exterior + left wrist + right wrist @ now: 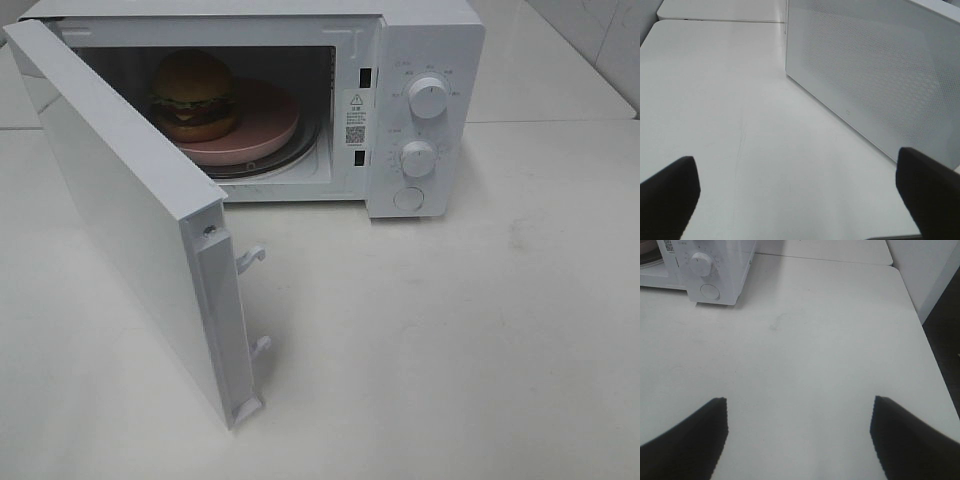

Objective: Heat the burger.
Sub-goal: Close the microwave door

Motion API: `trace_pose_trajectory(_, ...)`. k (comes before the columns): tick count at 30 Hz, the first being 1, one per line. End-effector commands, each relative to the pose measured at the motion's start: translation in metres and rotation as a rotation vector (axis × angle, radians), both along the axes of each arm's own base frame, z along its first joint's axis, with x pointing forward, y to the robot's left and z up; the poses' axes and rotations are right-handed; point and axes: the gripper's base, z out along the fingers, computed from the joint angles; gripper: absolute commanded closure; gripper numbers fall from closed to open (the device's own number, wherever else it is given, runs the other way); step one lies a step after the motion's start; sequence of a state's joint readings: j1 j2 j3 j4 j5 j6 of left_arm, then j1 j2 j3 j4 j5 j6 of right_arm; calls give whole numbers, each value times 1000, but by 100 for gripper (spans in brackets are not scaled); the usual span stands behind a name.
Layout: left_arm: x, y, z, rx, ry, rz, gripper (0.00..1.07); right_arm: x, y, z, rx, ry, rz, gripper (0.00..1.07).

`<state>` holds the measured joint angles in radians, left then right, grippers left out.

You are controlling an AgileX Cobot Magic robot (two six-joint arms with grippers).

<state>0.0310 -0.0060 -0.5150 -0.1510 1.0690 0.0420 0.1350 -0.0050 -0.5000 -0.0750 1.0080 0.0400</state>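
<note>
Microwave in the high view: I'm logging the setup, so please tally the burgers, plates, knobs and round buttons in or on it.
Burger: 1
Plate: 1
Knobs: 2
Button: 1
Total: 5

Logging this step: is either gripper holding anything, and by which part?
Nothing is held. The left gripper and right gripper are both open and empty; the burger sits inside the microwave.
</note>
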Motion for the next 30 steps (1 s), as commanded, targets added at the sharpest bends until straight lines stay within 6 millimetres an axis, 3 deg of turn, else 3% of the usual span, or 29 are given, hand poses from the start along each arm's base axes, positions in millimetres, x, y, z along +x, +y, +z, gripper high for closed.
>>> trace_pose_trajectory(1, -2, 0, -1, 2, -8, 0, 7, -4, -1, 1, 4, -44, -8, 31)
trace_pose_trajectory(30, -1, 0, 0, -3, -9, 0, 7, -4, -1, 1, 4, -44, -8, 31)
